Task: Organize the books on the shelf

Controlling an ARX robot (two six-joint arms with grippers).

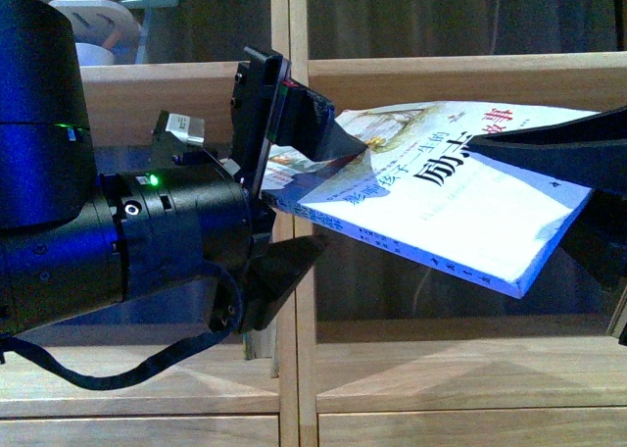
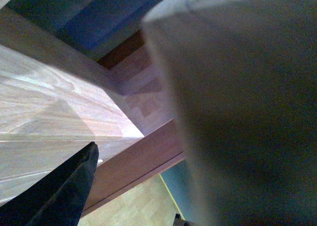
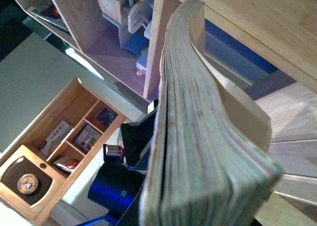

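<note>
The book [image 1: 460, 207], a thin paperback with a white-and-blue cover and large Chinese characters, hangs tilted in front of the shelf [image 1: 441, 74], a light-wood bookcase. My right gripper [image 1: 549, 187] reaches in from the right and is shut on the book's right end. Its far finger is hidden behind the cover. My left gripper [image 1: 338, 194] is open, with one finger above and one below the book's left end. In the left wrist view the book [image 2: 237, 112] is a blurred grey surface beside one black finger [image 2: 59, 191]. The right wrist view shows the book's page edges [image 3: 198, 137] close up.
The shelf's upright [image 1: 297, 35] stands just behind the book, with drawer fronts [image 1: 441, 427] below. White and blue objects [image 1: 98, 25] sit in the upper left compartment. A cable [image 1: 98, 373] hangs under the left arm. An orange-brown cabinet [image 3: 59, 151] with small items shows in the right wrist view.
</note>
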